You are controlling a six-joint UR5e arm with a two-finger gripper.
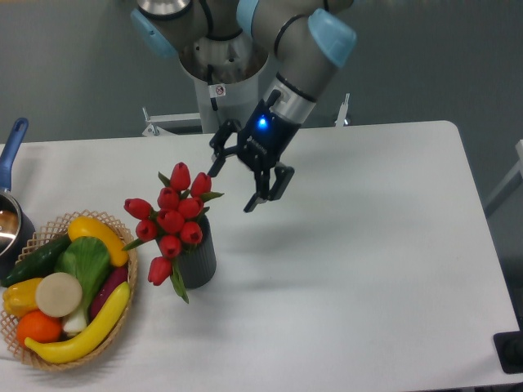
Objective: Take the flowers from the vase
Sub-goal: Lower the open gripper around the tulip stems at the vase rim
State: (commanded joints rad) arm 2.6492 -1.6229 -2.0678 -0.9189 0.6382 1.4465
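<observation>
White table: our gripper [234,184], fingers apart, hangs right of the flowers [173,214]; we should straddle stems above the vase [196,260].

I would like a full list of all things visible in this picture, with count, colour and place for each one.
flowers: one bunch, red buds with green leaves, standing in the vase
vase: one, dark grey, left of the table's middle
basket: one, woven tan, front-left, holding vegetables in yellow, green, orange, white and purple
pot: one, blue handle, left edge, partly cut off
table: one, white
arm: one, grey with light blue caps, at the back
end effector: one, black with a blue light, open, in the air just right of the flowers
</observation>
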